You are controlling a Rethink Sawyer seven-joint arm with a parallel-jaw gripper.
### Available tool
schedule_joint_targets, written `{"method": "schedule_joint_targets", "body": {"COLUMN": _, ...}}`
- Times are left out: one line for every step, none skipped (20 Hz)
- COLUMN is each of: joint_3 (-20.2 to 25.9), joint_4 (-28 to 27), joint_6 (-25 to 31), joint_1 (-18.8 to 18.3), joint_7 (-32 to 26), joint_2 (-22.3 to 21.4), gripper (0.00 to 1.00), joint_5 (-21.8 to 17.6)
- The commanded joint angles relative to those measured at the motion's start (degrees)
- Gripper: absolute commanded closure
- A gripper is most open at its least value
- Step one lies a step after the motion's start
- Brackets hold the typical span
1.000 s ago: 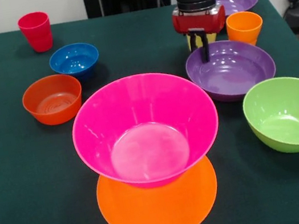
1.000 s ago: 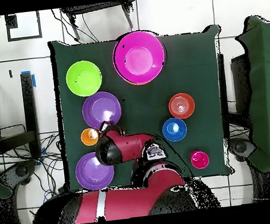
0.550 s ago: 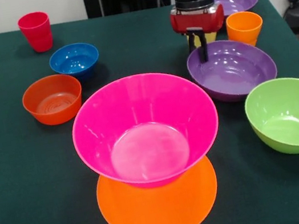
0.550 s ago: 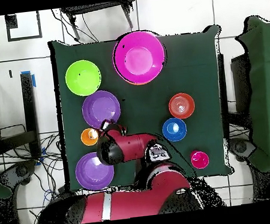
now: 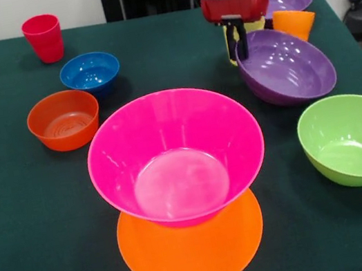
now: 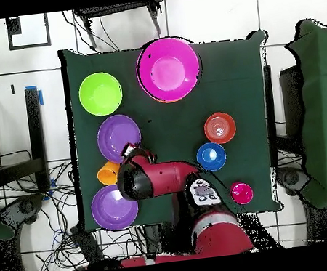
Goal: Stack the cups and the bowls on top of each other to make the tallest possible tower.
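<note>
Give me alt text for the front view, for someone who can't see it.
The robot's hand grips the rim of a purple bowl, tilting it up against a tipped orange cup. In front, a pink bowl sits on an orange plate; other bowls and a red cup dot the green table.

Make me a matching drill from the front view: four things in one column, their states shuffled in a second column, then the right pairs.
Things
1. pink bowl
2. near purple bowl
3. orange cup
4. red cup

States
A. tilted, one rim lifted in the gripper
B. upright and alone at a far corner of the table
C. upright on the orange plate
D. leaning, right behind the tilted bowl

Pairs: 1-C, 2-A, 3-D, 4-B
</note>
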Motion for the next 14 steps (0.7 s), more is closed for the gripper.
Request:
{"method": "schedule_joint_targets", "body": {"joint_3": 10.30, "joint_4": 3.55, "joint_6": 11.94, "joint_1": -3.13, "joint_7": 5.81, "joint_2": -6.36, "gripper": 1.00, "joint_5": 4.11}}
{"method": "schedule_joint_targets", "body": {"joint_3": 11.42, "joint_4": 3.85, "joint_6": 13.41, "joint_1": -4.08, "joint_7": 5.36, "joint_2": -7.50, "gripper": 1.00, "joint_5": 4.51}}
{"method": "schedule_joint_targets", "body": {"joint_3": 12.17, "joint_4": 3.91, "joint_6": 14.85, "joint_1": -4.80, "joint_7": 4.88, "joint_2": -8.34, "gripper": 1.00, "joint_5": 4.93}}
{"method": "schedule_joint_targets", "body": {"joint_3": 12.91, "joint_4": 4.07, "joint_6": 15.81, "joint_1": -5.36, "joint_7": 4.55, "joint_2": -9.25, "gripper": 1.00, "joint_5": 5.24}}
{"method": "schedule_joint_targets", "body": {"joint_3": 13.31, "joint_4": 4.02, "joint_6": 16.63, "joint_1": -5.78, "joint_7": 4.30, "joint_2": -10.00, "gripper": 1.00, "joint_5": 5.57}}
{"method": "schedule_joint_targets", "body": {"joint_3": 14.11, "joint_4": 4.06, "joint_6": 16.78, "joint_1": -6.60, "joint_7": 4.11, "joint_2": -10.55, "gripper": 1.00, "joint_5": 5.66}}
{"method": "schedule_joint_targets", "body": {"joint_3": 14.35, "joint_4": 3.50, "joint_6": 17.43, "joint_1": -7.09, "joint_7": 3.35, "joint_2": -11.06, "gripper": 1.00, "joint_5": 5.51}}
{"method": "schedule_joint_targets", "body": {"joint_3": 15.20, "joint_4": 3.16, "joint_6": 19.10, "joint_1": -7.93, "joint_7": 2.66, "joint_2": -11.93, "gripper": 1.00, "joint_5": 5.95}}
{"method": "schedule_joint_targets", "body": {"joint_3": 15.98, "joint_4": 2.83, "joint_6": 20.03, "joint_1": -8.77, "joint_7": 2.21, "joint_2": -12.48, "gripper": 1.00, "joint_5": 6.29}}
{"method": "schedule_joint_targets", "body": {"joint_3": 16.51, "joint_4": 2.27, "joint_6": 20.97, "joint_1": -9.38, "joint_7": 1.62, "joint_2": -13.10, "gripper": 1.00, "joint_5": 6.48}}
{"method": "schedule_joint_targets", "body": {"joint_3": 17.04, "joint_4": 1.71, "joint_6": 21.91, "joint_1": -9.99, "joint_7": 1.03, "joint_2": -13.73, "gripper": 1.00, "joint_5": 6.68}}
{"method": "schedule_joint_targets", "body": {"joint_3": 18.21, "joint_4": 1.65, "joint_6": 21.66, "joint_1": -10.85, "joint_7": 0.69, "joint_2": -13.65, "gripper": 1.00, "joint_5": 6.60}}
{"method": "schedule_joint_targets", "body": {"joint_3": 19.03, "joint_4": 0.61, "joint_6": 22.29, "joint_1": -11.70, "joint_7": -0.07, "joint_2": -13.70, "gripper": 1.00, "joint_5": 6.63}}
{"method": "schedule_joint_targets", "body": {"joint_3": 19.86, "joint_4": -0.44, "joint_6": 22.91, "joint_1": -12.55, "joint_7": -0.83, "joint_2": -13.74, "gripper": 1.00, "joint_5": 6.66}}
